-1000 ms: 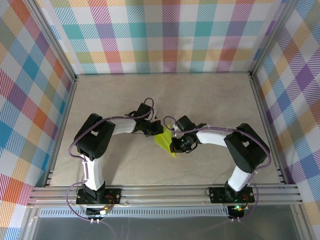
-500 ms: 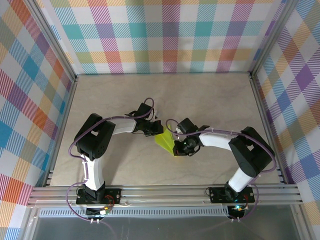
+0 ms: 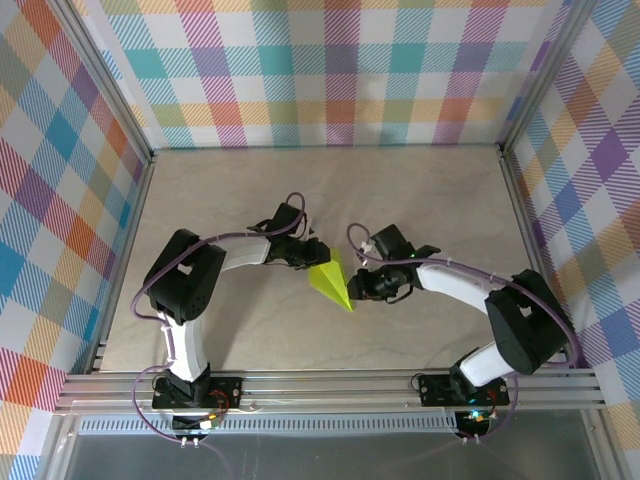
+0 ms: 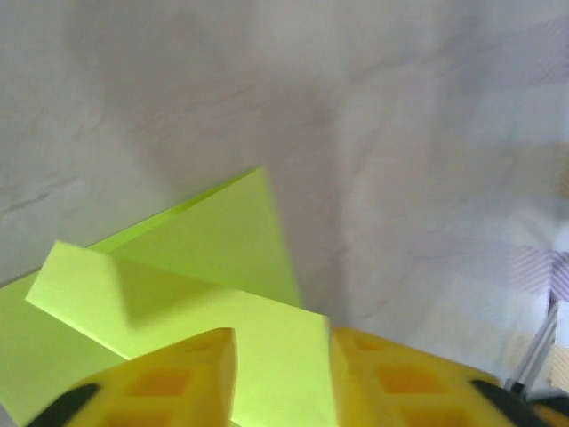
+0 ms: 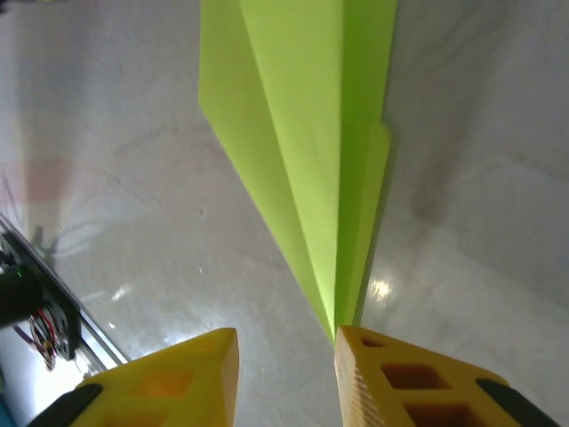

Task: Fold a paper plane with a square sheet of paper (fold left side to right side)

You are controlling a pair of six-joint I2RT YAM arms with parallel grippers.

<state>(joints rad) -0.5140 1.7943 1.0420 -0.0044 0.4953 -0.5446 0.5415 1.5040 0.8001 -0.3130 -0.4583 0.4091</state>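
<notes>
The square sheet of paper now has the shape of a narrow, pointed lime paper plane [image 3: 331, 280] lying on the table between my two grippers. The left gripper [image 3: 308, 253] sits at its wide rear end. In the left wrist view its yellow fingers [image 4: 169, 382] stand apart, with a flap of the plane [image 4: 204, 294] between them. My right gripper [image 3: 360, 289] is at the pointed end and is open. In the right wrist view the plane [image 5: 311, 133] narrows to a tip just at the inner edge of the right-hand finger [image 5: 409, 382].
The table [image 3: 400, 190] is pale and marble-patterned, fenced by aluminium rails [image 3: 330, 385] at the front and sides. Checked cloth walls [image 3: 330, 70] close it in on three sides. Purple cables loop along both arms.
Both grippers have gone from shut to open and let go of the plane. The right arm has drawn back to the right, so more of the plane shows.
</notes>
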